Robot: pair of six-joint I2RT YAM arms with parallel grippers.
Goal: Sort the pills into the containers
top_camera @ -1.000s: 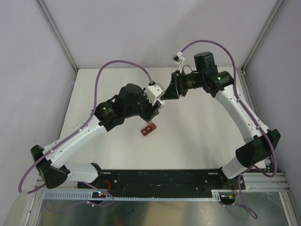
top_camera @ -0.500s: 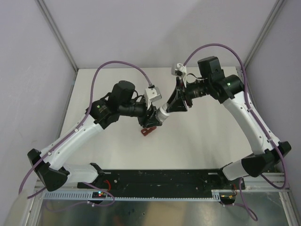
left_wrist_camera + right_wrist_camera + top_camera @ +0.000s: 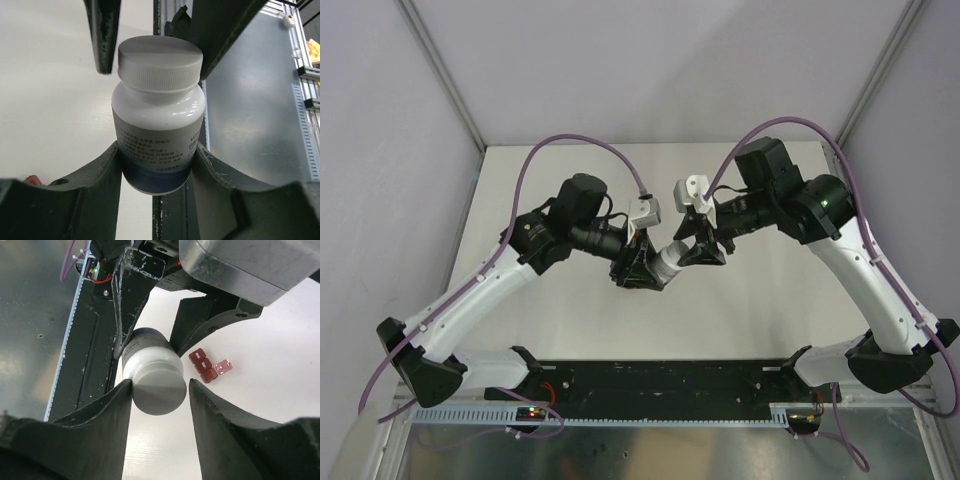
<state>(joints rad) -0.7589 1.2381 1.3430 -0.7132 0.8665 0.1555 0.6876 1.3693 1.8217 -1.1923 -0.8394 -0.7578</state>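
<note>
A white bottle (image 3: 157, 130) with a white ribbed cap (image 3: 160, 390) hangs above the table, and my left gripper (image 3: 157, 155) is shut on its lower body. My right gripper (image 3: 160, 385) is open around the cap: one finger (image 3: 112, 410) touches the cap's edge, while the other finger (image 3: 215, 410) stands a little apart from it. In the top view the two grippers meet at the bottle (image 3: 667, 262) over the middle of the table. The dark red containers (image 3: 202, 364) lie on the table below, with one pink lid (image 3: 223, 367) flipped open. No pills show.
A black rail (image 3: 660, 380) with both arm bases runs along the table's near edge, with a grey metal bench (image 3: 250, 125) beyond it. Purple cables (image 3: 570, 145) arc over both arms. Grey walls and metal posts (image 3: 440, 70) enclose the white table (image 3: 760, 290).
Both arms swung toward the table's middle. The left gripper turned the bottle toward the right arm, and the right gripper moved up until its fingers flank the cap. The containers became covered in the top view.
</note>
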